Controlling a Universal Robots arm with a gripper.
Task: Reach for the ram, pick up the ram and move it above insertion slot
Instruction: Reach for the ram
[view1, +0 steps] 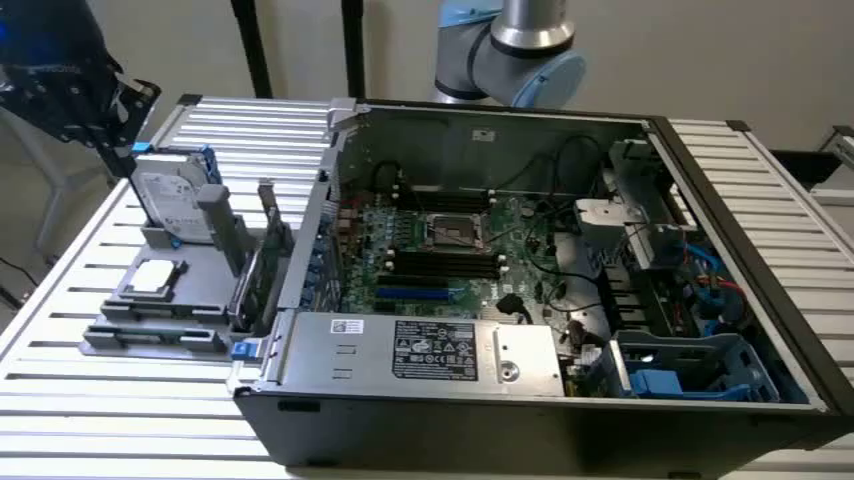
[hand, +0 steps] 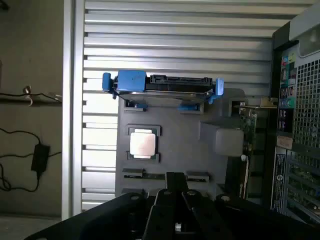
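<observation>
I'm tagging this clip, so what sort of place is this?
Probably a robotics lab or test bench for computer assembly: an open computer case with its motherboard exposed, a hard drive in a grey fixture, and a robot arm behind.

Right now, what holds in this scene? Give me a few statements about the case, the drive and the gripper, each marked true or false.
1. The computer case lies open, its circuit board showing. True.
2. The gripper grips the hard drive. False: it is shut on nothing, above the gray holder.
3. The hard drive stands on edge in the gray holder. True.
4. The gray holder sits inside the case. False: it rests on the slatted table, beside the case on the exterior view's left.
</observation>
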